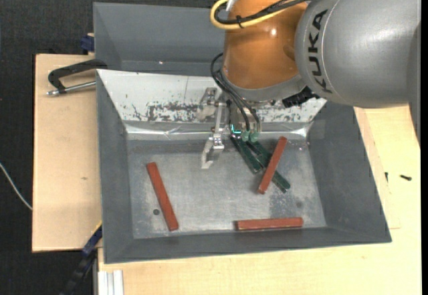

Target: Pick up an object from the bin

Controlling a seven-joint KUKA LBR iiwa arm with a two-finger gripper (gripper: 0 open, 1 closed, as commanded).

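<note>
End effector (pixel 231 143) low in grey metal bin (pixel 114 173), fingers (pixel 212 150) apart, nothing between them. Nearest thing: dark green flat bar (pixel 256 156), just to its right in the view, lying slantwise on the floor. Reddish-brown flat stick (pixel 273 165) lies across the bar's far end. Likely best: straddle the bar's narrow width at the near end, clear of the crossing stick, then close. Bar looks thin and hard-edged, so pads should reach the floor.

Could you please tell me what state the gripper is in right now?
Gripper: open, with nothing between its fingers; a dark green tool lies just beside it.
</note>
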